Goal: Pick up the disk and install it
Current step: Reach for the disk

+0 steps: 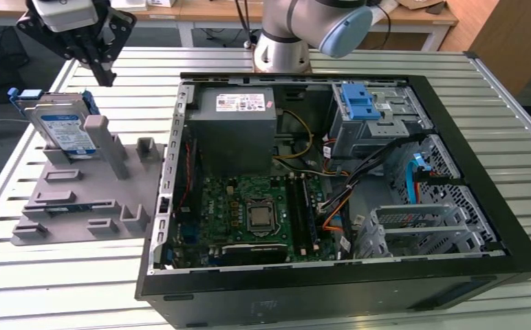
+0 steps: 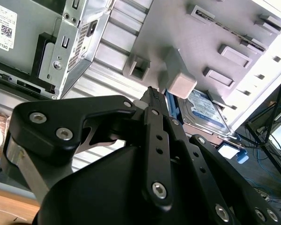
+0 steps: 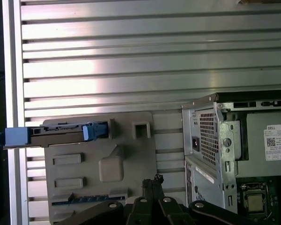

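gripper, jaws pinched shut and empty, hangs over the grey rack that props the disk upright for grabbing.

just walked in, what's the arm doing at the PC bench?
The arm's black gripper hangs over the grey plastic holder stand, jaws together and holding nothing. The silver hard drive in its blue carrier bracket stands on edge in that stand, close to the gripper but apart from it. The open black computer case lies beside the stand on the slatted metal table; the drive is not yet installed.
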Motion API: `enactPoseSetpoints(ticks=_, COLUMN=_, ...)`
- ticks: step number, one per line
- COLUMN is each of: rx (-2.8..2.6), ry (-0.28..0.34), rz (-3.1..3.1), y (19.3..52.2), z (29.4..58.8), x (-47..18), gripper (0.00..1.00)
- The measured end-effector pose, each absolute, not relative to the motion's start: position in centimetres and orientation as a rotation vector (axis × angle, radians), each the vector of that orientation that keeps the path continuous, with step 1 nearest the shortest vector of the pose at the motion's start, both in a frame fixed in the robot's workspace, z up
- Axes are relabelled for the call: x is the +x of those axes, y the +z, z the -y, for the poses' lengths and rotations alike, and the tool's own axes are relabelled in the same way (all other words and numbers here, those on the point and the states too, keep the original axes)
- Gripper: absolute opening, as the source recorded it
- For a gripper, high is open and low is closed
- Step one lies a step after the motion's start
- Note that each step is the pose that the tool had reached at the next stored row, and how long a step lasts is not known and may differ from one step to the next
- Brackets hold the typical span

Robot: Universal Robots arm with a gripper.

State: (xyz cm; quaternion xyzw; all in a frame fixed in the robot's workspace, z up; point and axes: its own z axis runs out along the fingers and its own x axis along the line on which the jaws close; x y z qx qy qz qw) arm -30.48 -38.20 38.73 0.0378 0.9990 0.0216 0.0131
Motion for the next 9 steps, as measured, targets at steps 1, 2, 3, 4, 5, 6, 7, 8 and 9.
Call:
enactPoseSetpoints(ticks=1, rx=0.118, ry=0.067, rz=-3.113, y=38.74, z=38.20, x=-30.48, gripper=0.11)
enactPoseSetpoints(ticks=2, rx=0.118, ry=0.067, rz=-3.113, y=38.74, z=38.21, x=-30.52, gripper=0.11)
enactPoseSetpoints(ticks=3, rx=0.118, ry=0.067, rz=-3.113, y=38.74, z=38.20, x=-30.55, gripper=0.11)
enactPoseSetpoints(ticks=4, rx=0.118, ry=0.067, rz=-3.112, y=38.74, z=38.20, x=-30.55, gripper=0.11)
enactPoseSetpoints(ticks=5, rx=0.118, ry=0.067, rz=-3.112, y=38.74, z=38.20, x=-30.56, gripper=0.11)
enactPoseSetpoints(ticks=6, rx=0.118, ry=0.067, rz=-3.113, y=38.74, z=38.20, x=-30.57, gripper=0.11)
enactPoseSetpoints(ticks=7, rx=0.118, ry=0.067, rz=-3.113, y=38.74, z=38.20, x=-30.57, gripper=0.11)
enactPoseSetpoints(ticks=8, rx=0.118, ry=0.067, rz=-3.113, y=38.74, z=38.20, x=-30.58, gripper=0.11)
enactPoseSetpoints(ticks=9, rx=0.118, ry=0.067, rz=-3.113, y=38.74, z=38.20, x=-30.58, gripper=0.11)
